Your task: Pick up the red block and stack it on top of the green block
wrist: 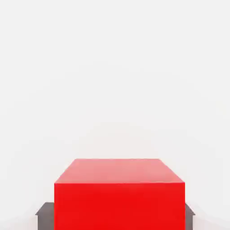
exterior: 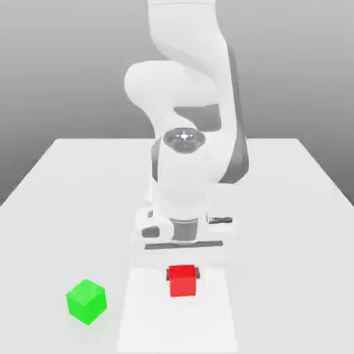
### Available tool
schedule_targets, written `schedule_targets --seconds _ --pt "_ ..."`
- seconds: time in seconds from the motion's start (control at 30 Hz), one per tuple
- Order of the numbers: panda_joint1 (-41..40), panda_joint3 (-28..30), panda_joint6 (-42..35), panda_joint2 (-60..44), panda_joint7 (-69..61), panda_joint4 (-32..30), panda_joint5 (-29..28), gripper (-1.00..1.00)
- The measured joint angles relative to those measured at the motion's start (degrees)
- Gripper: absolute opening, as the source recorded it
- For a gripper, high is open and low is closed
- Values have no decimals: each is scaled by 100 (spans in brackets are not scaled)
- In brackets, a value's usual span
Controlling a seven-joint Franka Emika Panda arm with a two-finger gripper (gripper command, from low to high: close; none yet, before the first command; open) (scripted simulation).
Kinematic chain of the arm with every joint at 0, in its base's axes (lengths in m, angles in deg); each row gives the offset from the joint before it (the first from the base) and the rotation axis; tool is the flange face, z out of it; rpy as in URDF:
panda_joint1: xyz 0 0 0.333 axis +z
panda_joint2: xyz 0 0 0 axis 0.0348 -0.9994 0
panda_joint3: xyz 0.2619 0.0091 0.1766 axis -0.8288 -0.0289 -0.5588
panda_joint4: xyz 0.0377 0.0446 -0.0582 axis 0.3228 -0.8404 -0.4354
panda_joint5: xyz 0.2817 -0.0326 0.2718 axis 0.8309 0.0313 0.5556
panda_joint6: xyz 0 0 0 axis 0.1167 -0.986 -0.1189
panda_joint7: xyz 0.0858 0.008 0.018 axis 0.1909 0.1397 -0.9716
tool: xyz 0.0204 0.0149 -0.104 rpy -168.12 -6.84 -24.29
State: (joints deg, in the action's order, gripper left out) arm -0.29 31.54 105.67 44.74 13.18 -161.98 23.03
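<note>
End effector (exterior: pixel 183 274) clamped on the red block (exterior: pixel 182 281), which I hold at lower centre in the exterior view; the green block (exterior: pixel 86 301) rests on the table (exterior: pixel 276 276) at lower left.

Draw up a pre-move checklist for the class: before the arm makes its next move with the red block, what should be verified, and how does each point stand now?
1. Red block between the hand's two fingers: ok, a dark fingertip shows on either side of it.
2. Block square to the fingers: ok, its sides run parallel to them in the hand view.
3. Grip firm enough to carry: cannot tell, force is not visible.
4. Green block top free to receive a block: ok, nothing sits on it.
5. Red block above the green block: not ok, it is off to the exterior view's right.
</note>
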Motion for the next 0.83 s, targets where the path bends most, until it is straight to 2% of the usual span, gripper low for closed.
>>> schedule_targets --seconds 0.1,0.3,0.53,0.57,0.7,0.73,0.83 --pt "-17 -12 -94 110 3 -16 -7 -100" --pt "-22 -19 -1100 1275 -26 -176 30 -100" --pt "-1507 829 -2144 1095 -286 1045 70 -100" --pt "-1726 846 -2111 962 -332 1146 108 -100" --pt "-1724 682 -1487 208 -519 1270 343 -100" --pt "-1750 644 -1328 36 -557 1280 397 100" --pt "-1750 644 -1328 36 -557 1280 397 100"
